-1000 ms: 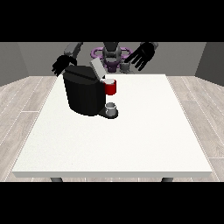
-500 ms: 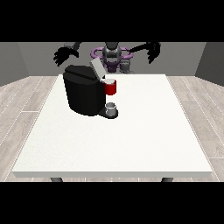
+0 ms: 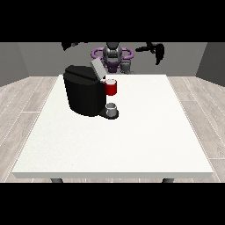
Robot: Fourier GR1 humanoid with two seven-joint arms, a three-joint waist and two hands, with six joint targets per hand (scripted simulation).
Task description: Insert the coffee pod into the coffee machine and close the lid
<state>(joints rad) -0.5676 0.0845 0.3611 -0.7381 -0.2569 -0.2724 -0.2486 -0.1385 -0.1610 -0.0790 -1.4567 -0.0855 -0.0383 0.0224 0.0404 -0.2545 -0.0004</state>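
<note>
1. A black coffee machine is being observed standing on the white table, in its far part toward the view's left, set back from both the far edge and the left edge.
2. The machine's lid is being seen raised, a pale panel tilted up and back toward the robot; the lid is not closed.
3. A red part is being noted at the machine's front, on the side facing the view's right. Whether this is the coffee pod or a part of the machine cannot be told.
4. A small grey cup is being recorded directly under the red part, resting on the machine's base.
5. The machine's long axis is being judged as running roughly left to right across the view, with its dispensing end pointing to the view's right.
6. Open room is being recorded over the whole near half of the table and over its right side; nothing is being seen standing there.
7. The hand at the view's right is being held high above the far edge of the table, well apart from the machine, fingers hanging down and holding nothing.
8. The hand at the view's left is being held high too, partly cut off at the top of the scene; whether it is released or clenched cannot be told.
</note>
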